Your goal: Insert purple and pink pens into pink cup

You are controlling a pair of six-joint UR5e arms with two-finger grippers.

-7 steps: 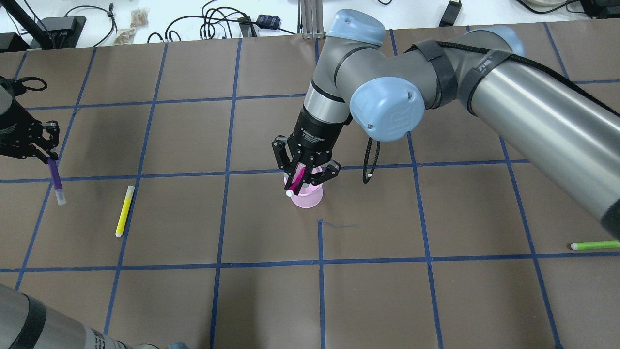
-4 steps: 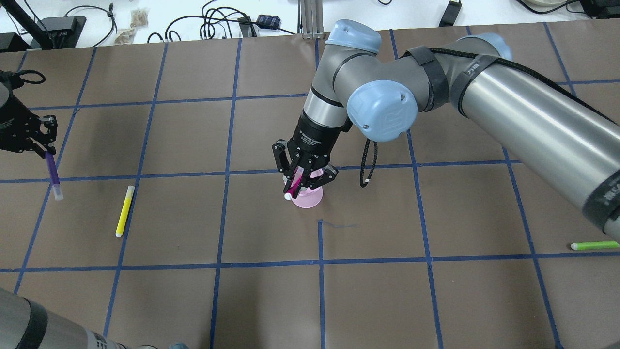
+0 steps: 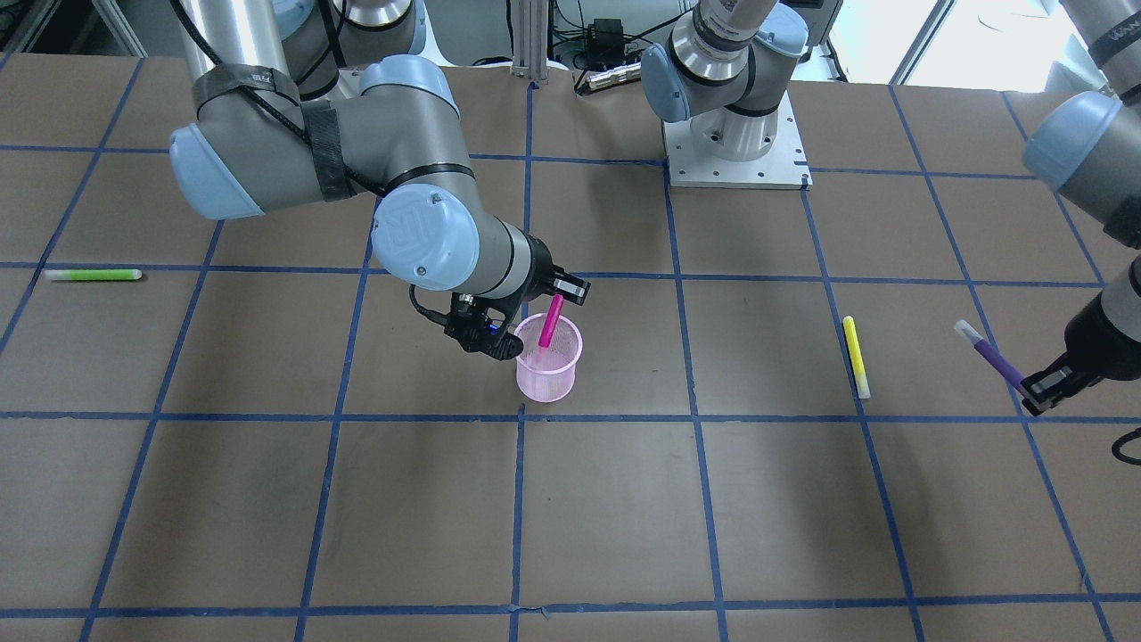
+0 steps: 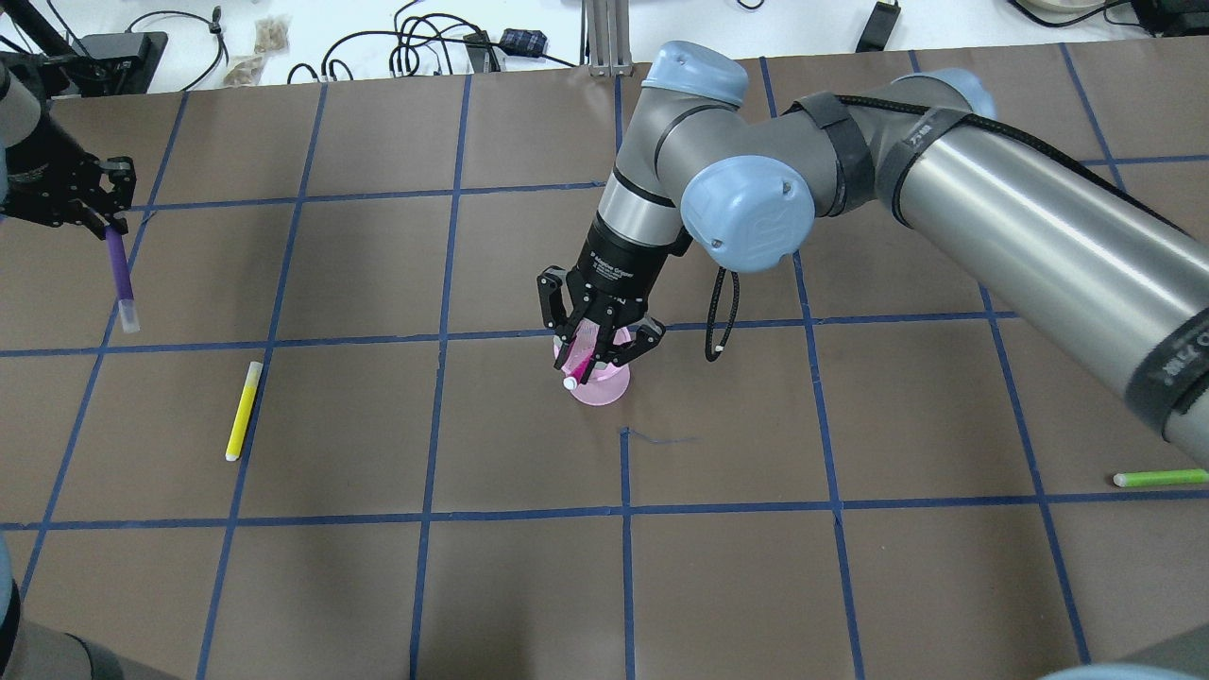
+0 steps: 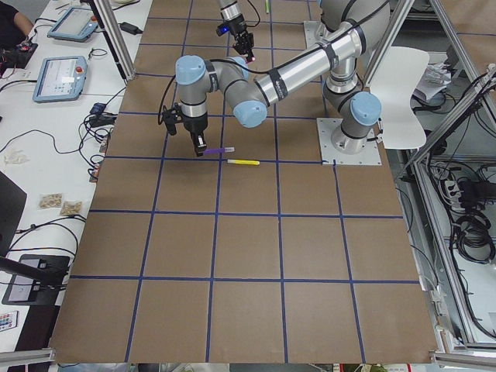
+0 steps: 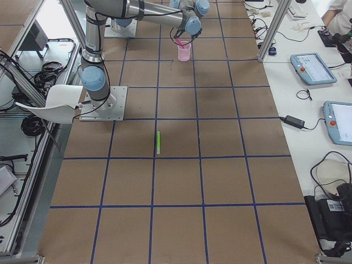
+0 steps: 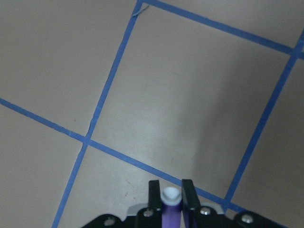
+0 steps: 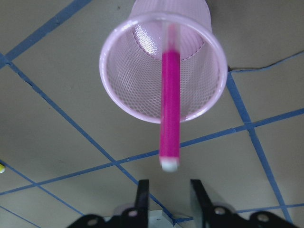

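The pink cup (image 4: 606,390) is being overhung by the right gripper (image 4: 595,349), its mouth being partly taken by the pink pen (image 4: 579,364), the rest open.

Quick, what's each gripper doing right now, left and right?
Left gripper: closed on the purple pen.
Right gripper: open, with the pink pen leaning free in the pink cup.

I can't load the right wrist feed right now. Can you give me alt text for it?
A pink pen stands tilted in the pink mesh cup, its white-tipped end leaning out over the rim toward the camera. At the frame's bottom edge the right gripper is open, its fingers clear of the pen, over the brown, blue-taped table.
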